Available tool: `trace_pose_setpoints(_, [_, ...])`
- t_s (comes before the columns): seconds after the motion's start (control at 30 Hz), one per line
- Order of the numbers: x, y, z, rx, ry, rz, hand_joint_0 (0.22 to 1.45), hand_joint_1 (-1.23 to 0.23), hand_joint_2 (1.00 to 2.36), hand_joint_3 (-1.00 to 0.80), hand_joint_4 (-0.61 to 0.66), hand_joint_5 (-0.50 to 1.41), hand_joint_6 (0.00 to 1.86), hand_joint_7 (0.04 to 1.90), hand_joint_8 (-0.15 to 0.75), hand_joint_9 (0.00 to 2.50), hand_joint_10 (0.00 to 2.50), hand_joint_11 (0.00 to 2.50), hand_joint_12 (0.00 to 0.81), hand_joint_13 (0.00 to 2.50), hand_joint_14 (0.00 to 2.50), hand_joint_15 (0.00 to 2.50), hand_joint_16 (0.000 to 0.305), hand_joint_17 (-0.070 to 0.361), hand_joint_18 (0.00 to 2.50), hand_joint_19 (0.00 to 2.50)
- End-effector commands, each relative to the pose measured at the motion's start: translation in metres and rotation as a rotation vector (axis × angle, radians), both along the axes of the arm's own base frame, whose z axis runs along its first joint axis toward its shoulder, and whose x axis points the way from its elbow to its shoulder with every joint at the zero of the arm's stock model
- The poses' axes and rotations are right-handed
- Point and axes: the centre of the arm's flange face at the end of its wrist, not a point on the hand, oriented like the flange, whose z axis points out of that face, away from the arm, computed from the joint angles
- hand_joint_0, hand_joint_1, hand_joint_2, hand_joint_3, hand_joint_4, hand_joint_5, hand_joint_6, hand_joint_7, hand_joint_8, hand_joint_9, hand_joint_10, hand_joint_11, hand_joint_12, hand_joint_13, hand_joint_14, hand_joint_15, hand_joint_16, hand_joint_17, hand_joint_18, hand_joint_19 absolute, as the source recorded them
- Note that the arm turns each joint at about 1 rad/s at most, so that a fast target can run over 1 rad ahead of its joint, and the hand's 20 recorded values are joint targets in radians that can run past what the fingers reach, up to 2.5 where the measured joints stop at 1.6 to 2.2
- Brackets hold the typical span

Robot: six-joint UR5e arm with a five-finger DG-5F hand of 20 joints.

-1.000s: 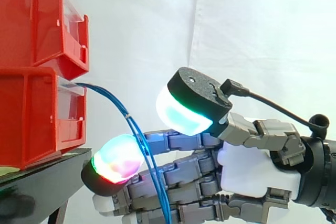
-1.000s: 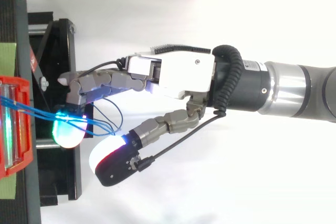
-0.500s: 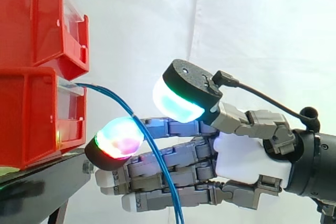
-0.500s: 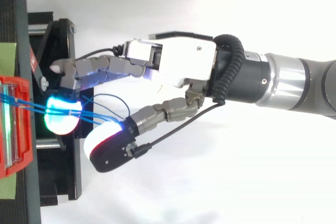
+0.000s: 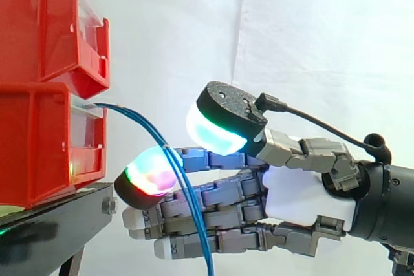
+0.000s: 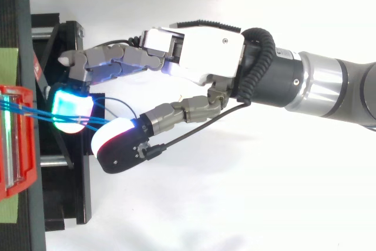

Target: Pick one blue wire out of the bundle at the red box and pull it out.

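- The blue wires (image 5: 134,115) are coming out of the front of the lower box (image 5: 35,140), at its upper edge, and are running away from it as a tight bundle.
- In the side view their long axis is arching: it is heading level away from the lower box, then bending steeply downward and leaving at the bottom edge of the view.
- In the top view the wires (image 6: 35,113) are lying almost straight, pointing from the lower box (image 6: 17,168) toward the hand (image 6: 200,57) and slanting slightly across it; one strand is curling into a small loop just past the pads.
- The hand (image 5: 310,195) is reaching level toward the lower box, stopping just short of its front.
- The hand is standing open: the fingers are lying nearly straight, and the thumb pad (image 5: 220,135), glowing cyan and green, is sitting higher and farther from the lower box than the finger pad (image 5: 150,176), which is glowing green, red and magenta.
- The wires are passing down through the gap between these two pads, brushing the finger pad on the side away from the lower box; nothing is being pinched.
- The lower box is sitting on the black stand (image 5: 52,224), with the upper box (image 5: 45,24) stacked on it.
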Motion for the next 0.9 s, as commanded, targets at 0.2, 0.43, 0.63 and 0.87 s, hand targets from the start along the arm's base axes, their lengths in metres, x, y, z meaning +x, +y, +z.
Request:
trace_pose_setpoints(0.2, [-0.0002,-0.0011,-0.0001,0.0,0.0,-0.002,0.58,-0.7,1.01,-0.34,0.23,-0.1,0.53,1.31,0.256,0.45,0.01,0.15,0.362,0.24,0.0,0.1,0.057,0.127,0.15,0.25])
trace_pose_setpoints(0.43, [-0.0002,-0.0011,-0.0001,0.0,0.0,-0.002,0.57,-0.7,1.01,-0.37,0.25,-0.11,0.56,1.27,0.257,0.46,0.01,0.17,0.365,0.25,0.01,0.1,0.057,0.128,0.16,0.26])
trace_pose_setpoints(0.63, [-0.0002,-0.0013,0.0011,0.0,-0.002,-0.003,0.58,-0.69,1.01,-0.3,0.21,-0.14,0.71,1.09,0.259,0.49,0.01,0.21,0.364,0.27,0.0,0.1,0.056,0.126,0.19,0.26])
trace_pose_setpoints(0.87, [-0.0002,-0.0013,-0.0001,0.0,0.0,-0.003,0.58,-0.67,1.02,-0.22,0.19,-0.17,0.8,1.01,0.263,0.5,0.01,0.24,0.364,0.28,0.0,0.12,0.056,0.127,0.2,0.27])
